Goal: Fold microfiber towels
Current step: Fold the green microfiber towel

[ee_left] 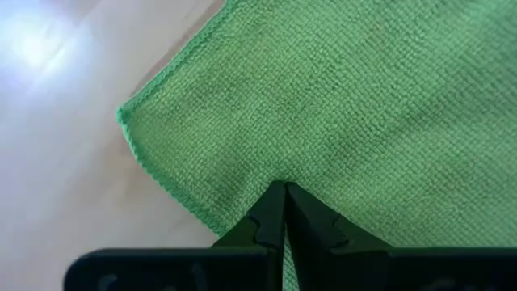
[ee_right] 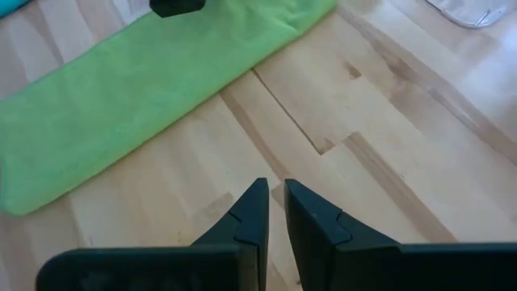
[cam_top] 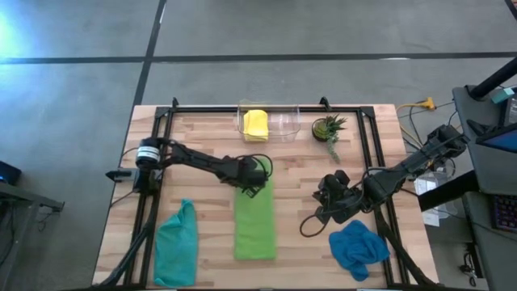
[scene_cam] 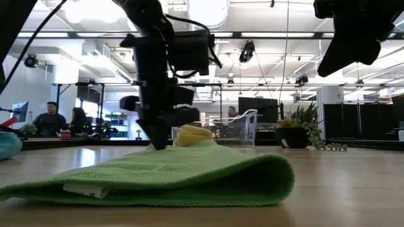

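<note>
- Lime green towel (cam_top: 254, 217) lies folded into a long strip in the middle of the wooden table (cam_top: 210, 145), one short end near the front edge.
- At the strip's far end, the left gripper (cam_top: 252, 183) is down on the cloth, its jaws shut on nothing close to a corner.
- Off to the right of the strip, the right gripper (cam_top: 329, 194) hangs above bare wood, its fingers (ee_right: 254, 214) nearly together with only a slim gap, grasping nothing.
- Teal towel (cam_top: 176, 242) lies crumpled at the front left, well apart from the green strip.
- Blue towel (cam_top: 358, 246) sits bunched at the front right, near the right arm.
- Yellow towel (cam_top: 255, 124) rests folded in a clear container (cam_top: 283, 124) at the table's far edge, with a small potted plant (cam_top: 328, 128) just beside it.
</note>
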Controlling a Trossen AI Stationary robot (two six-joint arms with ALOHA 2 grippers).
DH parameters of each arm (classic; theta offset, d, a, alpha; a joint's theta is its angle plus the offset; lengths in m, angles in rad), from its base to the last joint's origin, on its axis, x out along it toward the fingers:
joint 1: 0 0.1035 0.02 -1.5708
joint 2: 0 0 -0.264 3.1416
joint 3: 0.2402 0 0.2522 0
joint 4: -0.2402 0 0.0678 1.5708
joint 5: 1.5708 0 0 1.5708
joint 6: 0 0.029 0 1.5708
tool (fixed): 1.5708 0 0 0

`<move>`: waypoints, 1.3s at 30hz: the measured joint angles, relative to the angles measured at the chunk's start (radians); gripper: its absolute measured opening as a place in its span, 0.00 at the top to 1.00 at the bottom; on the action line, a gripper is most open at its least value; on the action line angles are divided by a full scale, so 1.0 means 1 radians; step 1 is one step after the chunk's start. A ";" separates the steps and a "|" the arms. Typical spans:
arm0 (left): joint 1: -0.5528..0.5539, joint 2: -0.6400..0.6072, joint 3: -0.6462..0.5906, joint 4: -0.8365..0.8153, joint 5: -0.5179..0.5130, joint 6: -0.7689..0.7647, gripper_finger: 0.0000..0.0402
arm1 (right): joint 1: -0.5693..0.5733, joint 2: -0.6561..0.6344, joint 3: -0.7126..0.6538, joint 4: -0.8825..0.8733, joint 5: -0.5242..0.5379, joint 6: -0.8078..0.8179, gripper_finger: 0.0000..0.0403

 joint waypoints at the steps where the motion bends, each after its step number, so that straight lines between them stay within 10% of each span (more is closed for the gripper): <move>1: -0.003 -0.006 -0.001 -0.019 -0.002 -0.015 1.00 | 0.000 0.000 0.000 0.001 0.007 -0.001 0.91; 14: -0.148 -0.274 -0.019 -0.067 -0.129 -0.024 1.00 | 0.000 0.002 -0.036 0.253 0.031 -0.218 0.91; 22: -0.356 -0.343 -0.041 0.133 0.181 0.393 1.00 | 0.000 0.038 -0.072 0.570 0.012 -0.328 0.91; 27: -0.507 -0.342 -0.059 0.144 0.209 0.377 1.00 | 0.000 0.140 -0.076 0.879 -0.158 -0.406 0.91; 32: -0.652 -0.341 -0.131 0.223 0.146 0.282 1.00 | 0.020 0.327 -0.032 1.161 -0.315 -0.419 0.90; 39: -0.804 -0.255 -0.197 0.329 -0.073 0.495 1.00 | 0.046 0.526 0.129 1.097 -0.332 -0.280 0.90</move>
